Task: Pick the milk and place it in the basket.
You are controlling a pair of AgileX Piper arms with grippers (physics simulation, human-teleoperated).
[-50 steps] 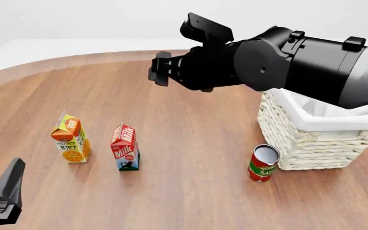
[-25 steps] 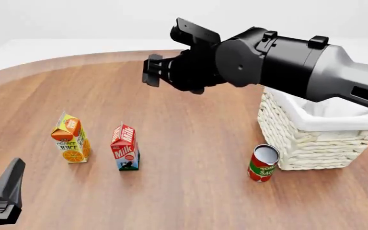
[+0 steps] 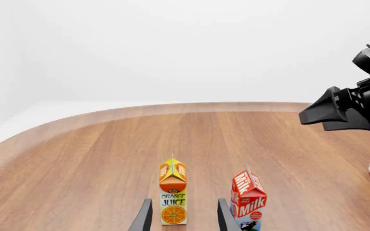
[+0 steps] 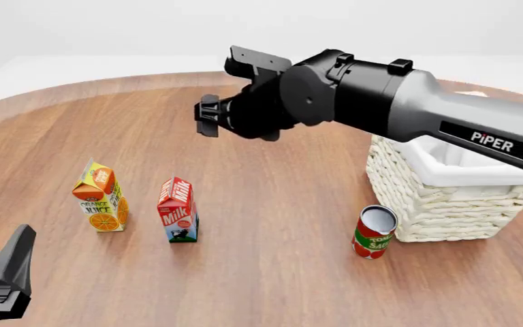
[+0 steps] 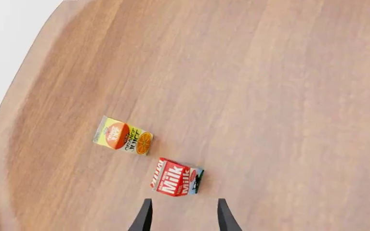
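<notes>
Spanned the whole scene: a wooden table (image 4: 271, 225). Stood at its right side: the basket (image 4: 443, 197), upright, white liner showing. Reached in from the right, high above the table: the right gripper (image 4: 209, 116), fingers apart, nothing between them, well clear of the milk (image 4: 178, 210). Stood upright on the table, left of centre: the milk, just beside a juice carton (image 4: 101, 197) on its left, apart from it. Stood near the basket's front corner: a red can (image 4: 373, 231). Sat low at the near left edge: the left gripper (image 3: 181, 216), apparently open and empty, though only the fingertips showed.
</notes>
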